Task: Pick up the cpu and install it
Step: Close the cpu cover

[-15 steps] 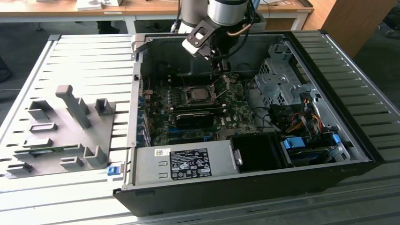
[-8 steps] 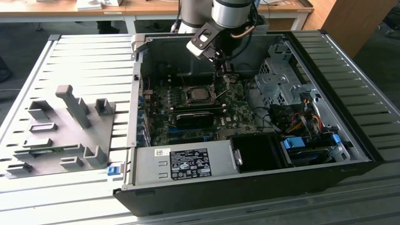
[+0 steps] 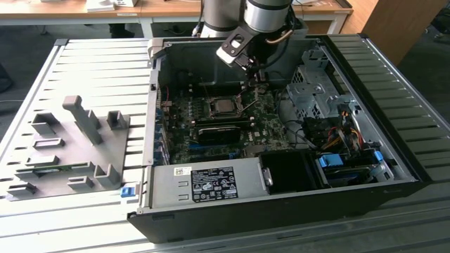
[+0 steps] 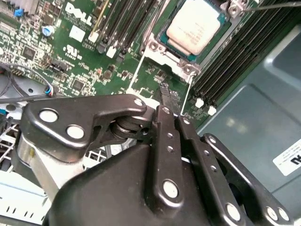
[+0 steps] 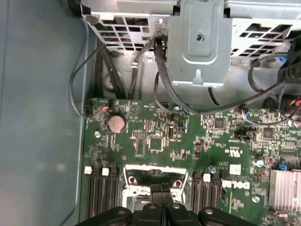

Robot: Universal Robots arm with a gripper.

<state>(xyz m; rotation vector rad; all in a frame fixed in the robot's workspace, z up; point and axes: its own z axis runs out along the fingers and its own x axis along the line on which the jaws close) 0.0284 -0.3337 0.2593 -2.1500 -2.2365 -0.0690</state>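
Open computer case (image 3: 281,211) lies on the slatted tabletop (image 3: 91,63), arm reaching in from above.

Chip: the cpu (image 4: 195,26) sits silver side up inside the socket frame (image 4: 160,47) on the green board (image 4: 84,52). In the exterior view, the cpu (image 3: 223,107) shows near the board's middle. It looks level, with its edges parallel to the frame.

Gripper (image 4: 167,94): the fingers (image 4: 164,122) are clenched together with nothing between them. The tips hang just beside the socket on its open side, apart from the chip. The first wrist view shows the same closed tips (image 5: 161,189) over the white outline on the board.

Judgement: the placing looks done, so the step in hand is seating. To do it well:
- the chip must lie flat with no corner riding on the frame;
- no sideways nudge from the closed tips, since the contacts under the chip bend easily;
- tips stay clear of the black memory slots (image 4: 235,61) and the thin lever (image 4: 273,5) alongside.

The lever is not latched.
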